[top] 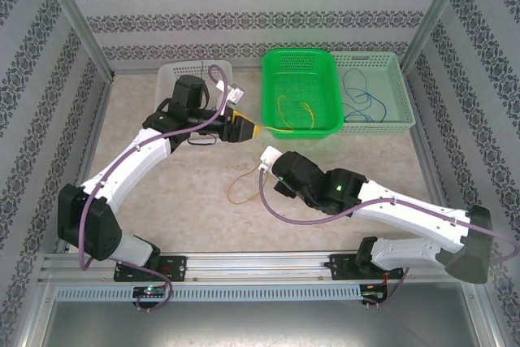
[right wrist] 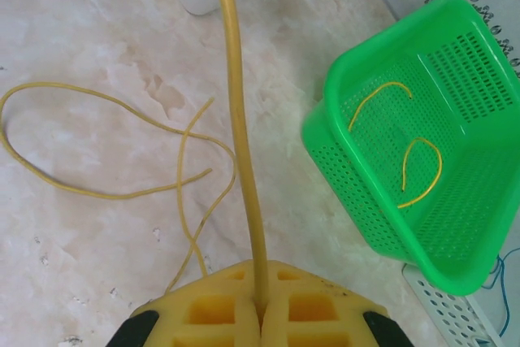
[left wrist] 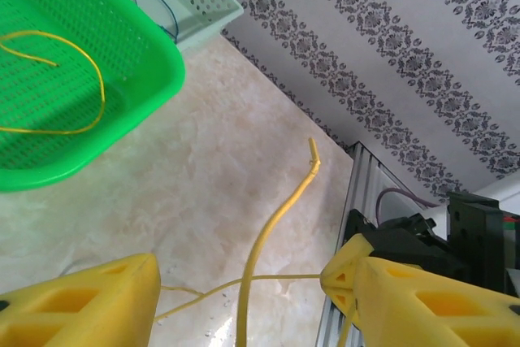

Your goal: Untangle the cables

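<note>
Reaching inward, right end effector (right wrist: 262, 308) pinches yellow cable (right wrist: 236, 119); left end effector (left wrist: 240, 282) gapes.

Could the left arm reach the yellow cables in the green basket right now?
Probably yes: the left gripper hangs open beside the green basket, whose top is uncovered over the yellow cables.

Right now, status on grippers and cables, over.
Left gripper open, yellow strand between fingers. Right gripper shut on yellow cable. Loose yellow loop on table; green basket close beside.
</note>
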Tool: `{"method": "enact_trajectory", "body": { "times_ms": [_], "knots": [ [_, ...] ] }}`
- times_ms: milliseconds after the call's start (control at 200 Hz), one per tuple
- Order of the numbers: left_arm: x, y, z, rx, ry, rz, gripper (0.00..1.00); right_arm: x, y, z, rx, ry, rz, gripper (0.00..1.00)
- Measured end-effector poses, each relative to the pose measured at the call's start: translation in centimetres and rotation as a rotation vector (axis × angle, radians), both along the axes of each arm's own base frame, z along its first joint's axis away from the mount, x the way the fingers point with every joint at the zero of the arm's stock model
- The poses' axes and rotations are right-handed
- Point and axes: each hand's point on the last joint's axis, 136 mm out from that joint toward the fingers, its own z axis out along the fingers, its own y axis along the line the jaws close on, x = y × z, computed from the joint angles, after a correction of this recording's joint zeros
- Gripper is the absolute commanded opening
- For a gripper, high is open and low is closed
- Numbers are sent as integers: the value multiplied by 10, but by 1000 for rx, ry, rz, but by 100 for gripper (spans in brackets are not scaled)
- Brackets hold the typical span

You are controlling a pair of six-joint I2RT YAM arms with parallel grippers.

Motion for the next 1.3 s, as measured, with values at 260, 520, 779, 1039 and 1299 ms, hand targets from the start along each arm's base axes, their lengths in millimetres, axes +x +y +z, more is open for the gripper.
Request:
{"method": "enact_trajectory", "body": {
  "times_ms": [260,520,779,1039,1299],
  "knots": [
    [-7,-5,-4,1,24,-50,50,-2,4,4,-3,-4,25,0],
    [-8,-6,-3,-3,27,-55,13,-2,4,3,-9,-5,29,0],
    [1,-5,-3,-2,28,-4,0,-1,4,7,7,-17,21,0],
    [22,6,-20,-30,43,226,0,1,3,10,110,-26,-33,0],
    [32,31,7,-173,-9,483,0,-1,25,8,255,24,-28,0]
  ]
}}
